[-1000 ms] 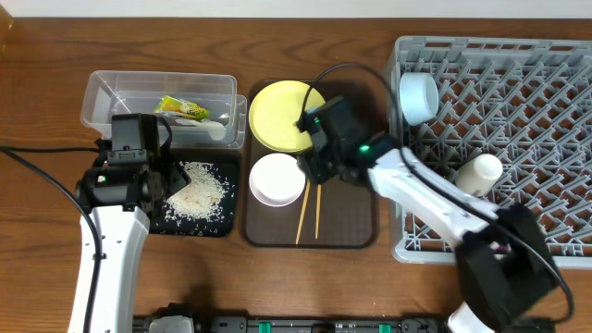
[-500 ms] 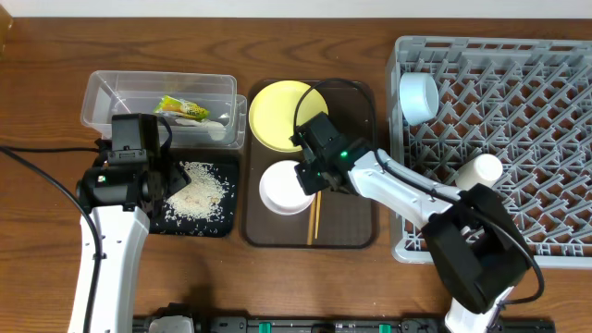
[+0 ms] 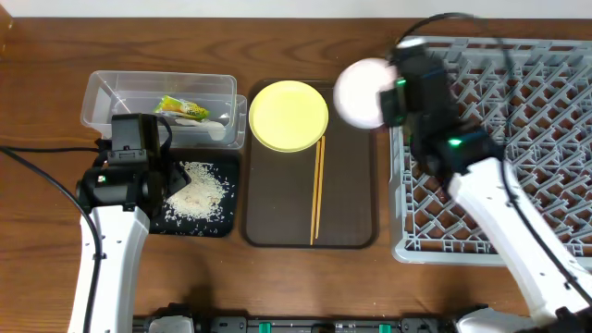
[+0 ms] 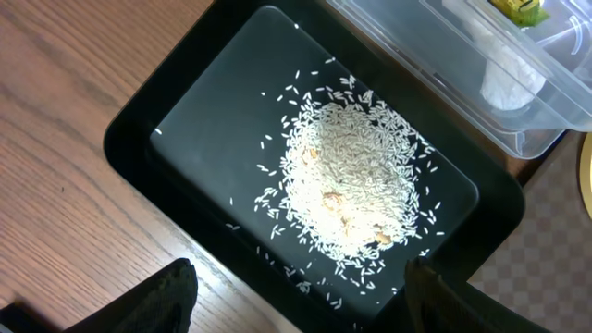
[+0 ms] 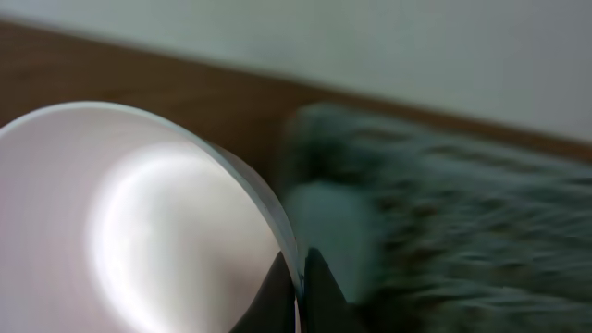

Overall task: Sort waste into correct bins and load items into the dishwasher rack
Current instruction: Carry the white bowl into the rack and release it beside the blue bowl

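My right gripper (image 3: 387, 98) is shut on the rim of the white bowl (image 3: 361, 92), held in the air at the left edge of the grey dishwasher rack (image 3: 518, 83). In the right wrist view its fingers (image 5: 319, 282) pinch the bowl's (image 5: 139, 222) wall, one inside and one outside. The yellow plate (image 3: 289, 115) and the chopsticks (image 3: 317, 190) lie on the brown tray (image 3: 351, 213). My left gripper (image 4: 301, 298) hangs open over the near edge of the black tray (image 4: 129, 139), which holds the rice (image 4: 347, 190). The snack wrapper (image 3: 180, 108) lies in the clear tub (image 3: 111, 92).
The clear tub (image 4: 481, 65) stands right behind the black tray, their rims close together. The rack's upright pegs (image 3: 546, 120) fill the right side. Bare wooden table (image 3: 305, 287) runs along the front edge.
My right gripper closed on the white bowl, lifted it off the brown tray and carried it up and right to the rack's edge. The chopsticks shifted slightly. The left arm stayed still.
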Robot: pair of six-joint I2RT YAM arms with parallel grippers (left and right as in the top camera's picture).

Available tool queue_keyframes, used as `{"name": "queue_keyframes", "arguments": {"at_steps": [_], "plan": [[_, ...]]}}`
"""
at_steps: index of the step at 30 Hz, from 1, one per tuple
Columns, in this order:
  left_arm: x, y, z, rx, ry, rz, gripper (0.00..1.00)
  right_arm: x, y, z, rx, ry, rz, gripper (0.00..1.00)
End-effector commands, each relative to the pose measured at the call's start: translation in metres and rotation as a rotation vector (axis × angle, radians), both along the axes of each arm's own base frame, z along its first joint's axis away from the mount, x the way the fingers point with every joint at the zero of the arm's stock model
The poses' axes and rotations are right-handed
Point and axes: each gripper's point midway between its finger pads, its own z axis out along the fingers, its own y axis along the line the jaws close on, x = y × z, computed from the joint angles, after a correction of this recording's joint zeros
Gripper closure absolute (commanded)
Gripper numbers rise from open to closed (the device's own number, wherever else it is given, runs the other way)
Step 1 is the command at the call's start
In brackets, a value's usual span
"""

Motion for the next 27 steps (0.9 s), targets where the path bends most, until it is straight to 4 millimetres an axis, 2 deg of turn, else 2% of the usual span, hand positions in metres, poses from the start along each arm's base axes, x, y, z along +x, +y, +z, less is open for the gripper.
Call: {"name": "queue_keyframes", "arguments": {"at_steps": [1, 6, 8, 11, 14, 17, 21, 24, 27], "plan": [[0.002, 0.003, 0.004, 0.007, -0.012, 0.013, 0.25, 0.010, -0.076, 0.016, -0.337, -0.025, -0.165, 0.99], [0.003, 0.003, 0.005, 0.007, -0.020, 0.013, 0.25, 0.027, -0.148, 0.042, -0.580, -0.064, -0.314, 0.99], [0.003, 0.003, 0.005, 0.007, -0.020, 0.013, 0.25, 0.033, -0.170, 0.050, -0.635, -0.087, -0.381, 0.99], [0.003, 0.003, 0.005, 0.007, -0.021, 0.013, 0.25, 0.043, -0.192, 0.051, -0.716, -0.089, -0.419, 0.99], [0.003, 0.003, 0.005, 0.007, -0.020, 0.013, 0.25, 0.055, -0.204, 0.038, -0.773, -0.064, -0.427, 0.99], [0.003, 0.003, 0.005, 0.007, -0.020, 0.013, 0.25, 0.065, -0.211, 0.011, -0.817, 0.003, -0.409, 0.99], [0.003, 0.003, 0.005, 0.007, -0.020, 0.013, 0.25, 0.067, -0.229, -0.019, -0.852, 0.075, -0.485, 0.99], [0.003, 0.003, 0.005, 0.007, -0.020, 0.013, 0.25, 0.068, -0.237, -0.029, -0.866, 0.081, -0.549, 0.99], [0.003, 0.003, 0.004, 0.006, -0.017, 0.013, 0.25, 0.072, -0.236, -0.036, -0.862, 0.070, -0.562, 0.99]]}}
